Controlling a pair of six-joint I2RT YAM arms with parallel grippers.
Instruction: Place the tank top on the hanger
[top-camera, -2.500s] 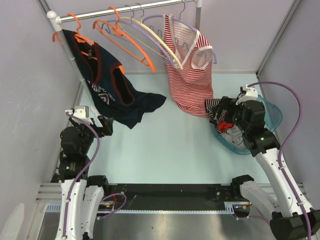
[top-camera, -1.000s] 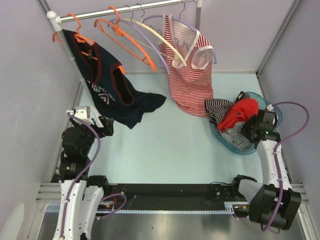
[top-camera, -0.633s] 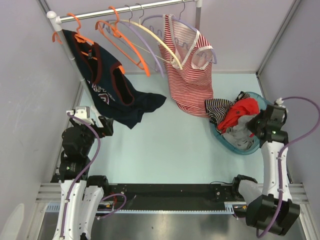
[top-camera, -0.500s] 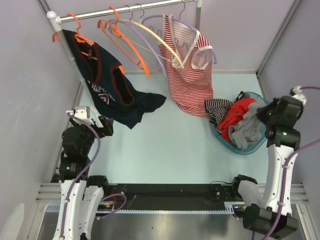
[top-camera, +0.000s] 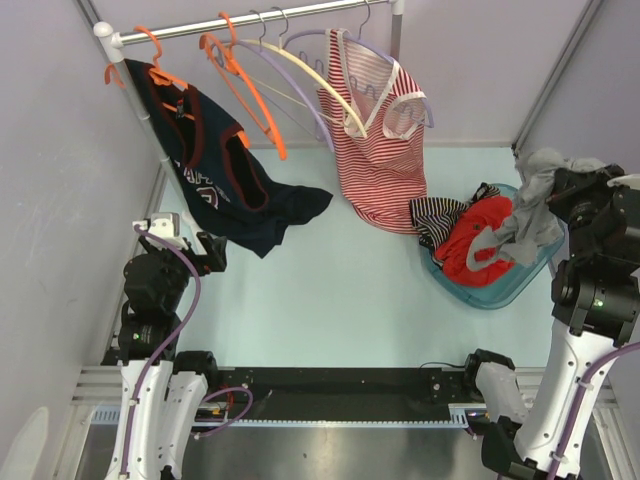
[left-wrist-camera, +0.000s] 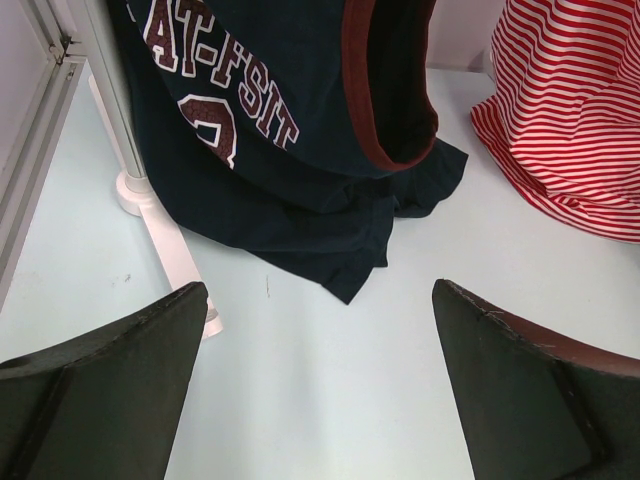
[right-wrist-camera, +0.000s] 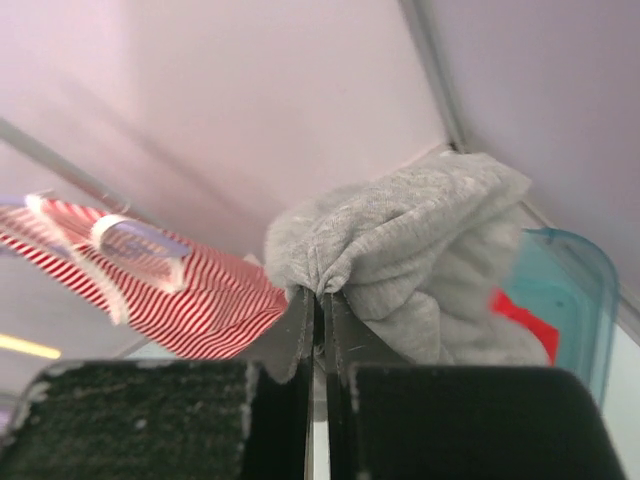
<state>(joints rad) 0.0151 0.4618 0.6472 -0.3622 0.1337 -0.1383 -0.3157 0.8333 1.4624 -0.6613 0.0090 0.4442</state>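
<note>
Right fingers (right-wrist-camera: 318, 305): you have them clamped flat together on a bunched fold of the tank top (top-camera: 535, 200). The wrist view shows no gap between them.

The tank top hangs raised off the tabletop (top-camera: 340, 290) at the far right, above the blue basket (top-camera: 500, 298). One loose end trails down onto the red garment (top-camera: 478, 252) lying in that basket.

Left fingers (top-camera: 210, 252): your left wrist view shows them spread wide and holding nothing. They sit well above the tabletop, near the hem of the navy top (top-camera: 225, 175).

The hanger (top-camera: 322, 84) is cream and hooked on the rail (top-camera: 200, 28) at the back. It sits just beside an orange hanger (top-camera: 250, 100) on one side and close to the red-and-white striped top (top-camera: 375, 175) on the other.

The tank top and the hanger are well apart.
</note>
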